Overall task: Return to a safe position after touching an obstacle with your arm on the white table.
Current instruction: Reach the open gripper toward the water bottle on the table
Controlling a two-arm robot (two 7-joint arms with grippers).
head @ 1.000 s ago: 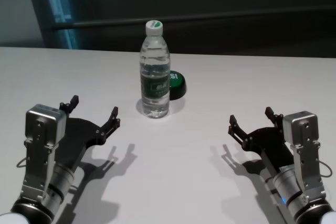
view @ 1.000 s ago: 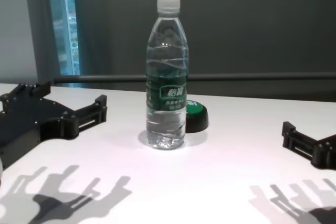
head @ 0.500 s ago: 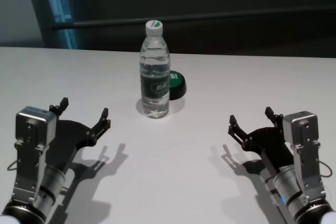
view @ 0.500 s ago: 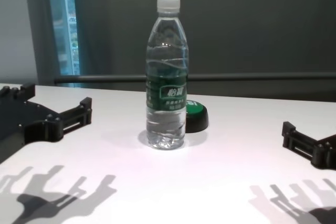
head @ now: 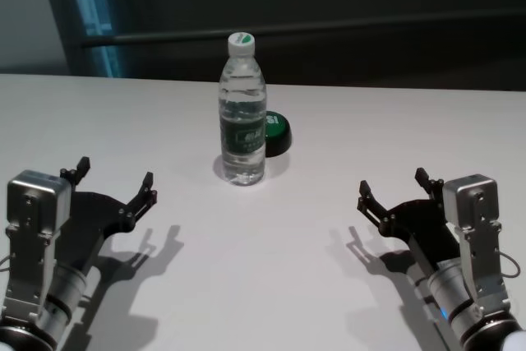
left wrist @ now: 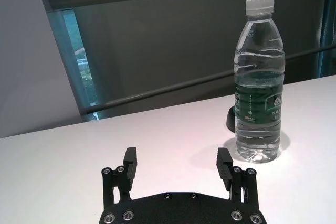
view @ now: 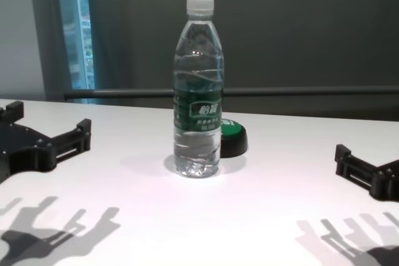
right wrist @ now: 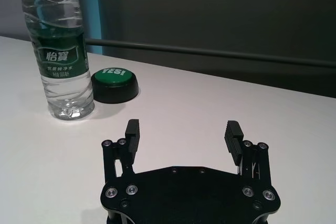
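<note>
We read this as the closing part of the task: our left tool (head: 113, 189) hangs low over the white bench (head: 271, 269) on our left side, well apart from the obstacle (head: 242, 113), with its two fingers spread wide and nothing between them; the left wrist view shows the same gap, with bare bench beyond the fingertips (left wrist: 224, 162). Our right tool (head: 394, 192) sits parked on the right near edge, likewise spread wide and empty, also well clear of the bottle.

The obstacle stands upright near the middle of the bench, cap on, water level and label undisturbed as far as we can see; just behind it and to its right lies a black button with a green top (head: 274, 131), close to the bottle's base, though we cannot tell whether they touch.

What seems done: the arm is off the bottle, and the bottle shows no sign of tipping; what may be left is small: bringing the left arm to a rest pose that mirrors the right one, if it is not there already; we judge little risk, since neither tool is near the bottle.
</note>
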